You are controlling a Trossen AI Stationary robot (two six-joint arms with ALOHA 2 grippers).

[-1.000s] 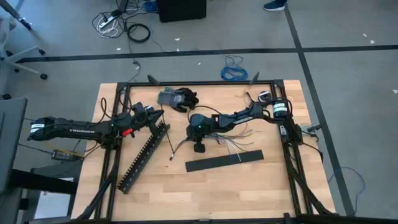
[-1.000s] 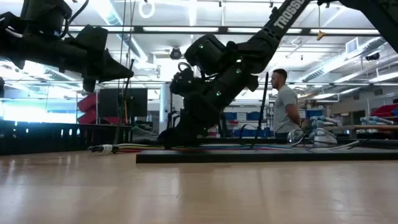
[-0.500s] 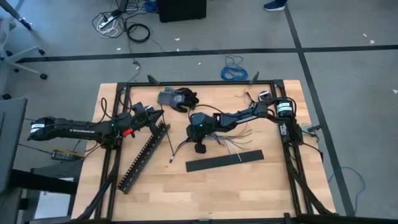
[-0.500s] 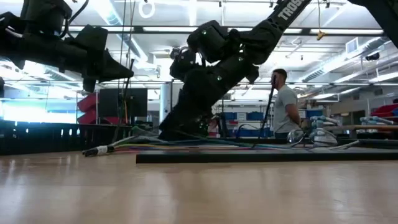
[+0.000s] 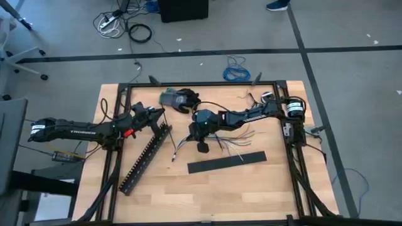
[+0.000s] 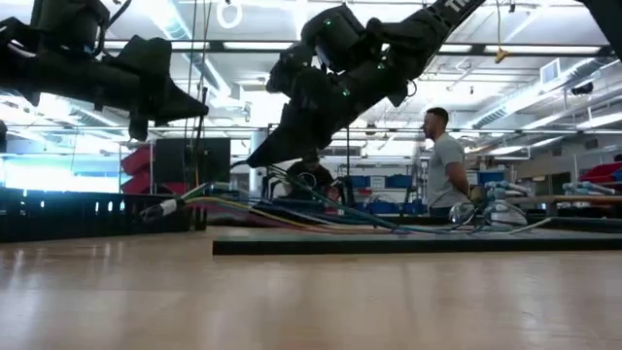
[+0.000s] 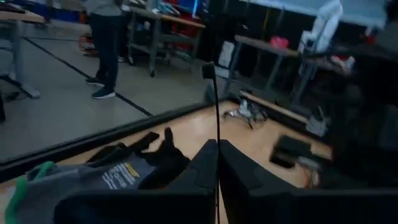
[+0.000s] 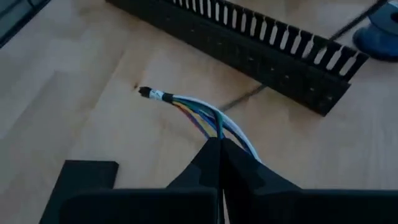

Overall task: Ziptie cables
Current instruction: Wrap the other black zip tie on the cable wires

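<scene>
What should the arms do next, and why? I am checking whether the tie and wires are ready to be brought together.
Probably carry the right gripper, shut on the cables and holding them above the table, toward the left gripper. That one is shut on a ziptie standing upright, and the two remain apart in the high view.

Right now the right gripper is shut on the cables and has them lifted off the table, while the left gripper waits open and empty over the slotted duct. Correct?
Not quite. The left gripper is not open and empty: the left wrist view shows its fingers shut on a thin black ziptie standing up between them. The rest holds: the right gripper is shut on the cables, lifted off the table.
</scene>
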